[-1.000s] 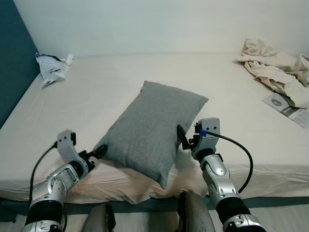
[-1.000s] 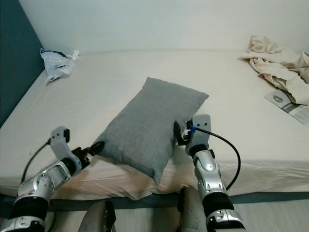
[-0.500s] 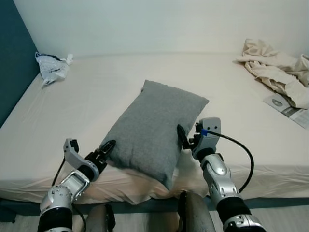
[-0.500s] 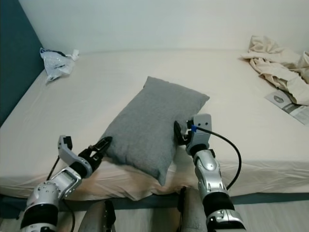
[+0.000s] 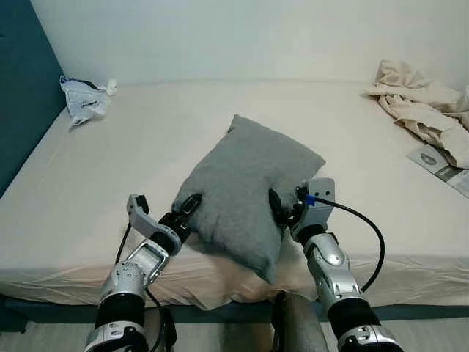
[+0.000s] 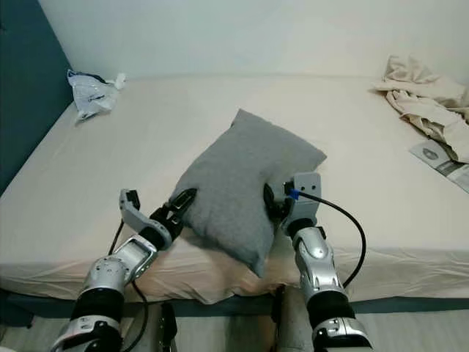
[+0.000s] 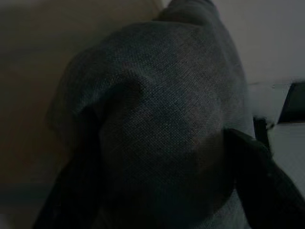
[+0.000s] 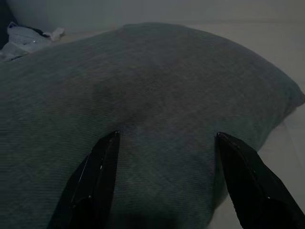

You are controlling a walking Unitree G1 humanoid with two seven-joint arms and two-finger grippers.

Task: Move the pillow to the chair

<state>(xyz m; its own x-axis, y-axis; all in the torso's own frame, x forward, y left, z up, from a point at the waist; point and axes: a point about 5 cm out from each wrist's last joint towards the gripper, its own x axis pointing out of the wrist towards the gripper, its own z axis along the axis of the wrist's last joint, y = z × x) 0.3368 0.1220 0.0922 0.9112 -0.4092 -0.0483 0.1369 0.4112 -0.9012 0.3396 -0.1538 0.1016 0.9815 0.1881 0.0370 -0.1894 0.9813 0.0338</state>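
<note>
I am looking down at a wide bed [image 5: 146, 147] covered in a cream sheet, its near edge just in front of the robot. A white wall [image 5: 234, 37] runs behind it and a dark teal wall [image 5: 18, 110] closes the left side. At the far left corner of the mattress lies a crumpled white plastic bag [image 5: 86, 100]. At the far right sits a heap of rumpled beige cloth [image 5: 425, 110], with a printed paper [image 5: 440, 163] lying just in front of it.

The grey pillow [image 5: 245, 187] lies on the bed near its front edge, set diagonally, with its near corner hanging over the mattress edge. The left gripper [image 5: 187, 205] is at the pillow's left edge; in the left wrist view its two dark fingers [image 7: 259, 176] stand spread on either side of a bulge of grey fabric, so I read them as parted around the cloth, pressing in rather than clamped. The right gripper [image 5: 277, 208] is against the pillow's right edge, and in the right wrist view its fingers [image 8: 97, 176] stand wide apart with the pillow's surface between and beyond them, so it is open.

Compared with a second ago, the left arm has swung inward from well out at the left, where its tip only touched the pillow's corner. The pillow now looks bunched and narrower between the two grippers, its left edge pushed in. The right gripper stays where it was.
</note>
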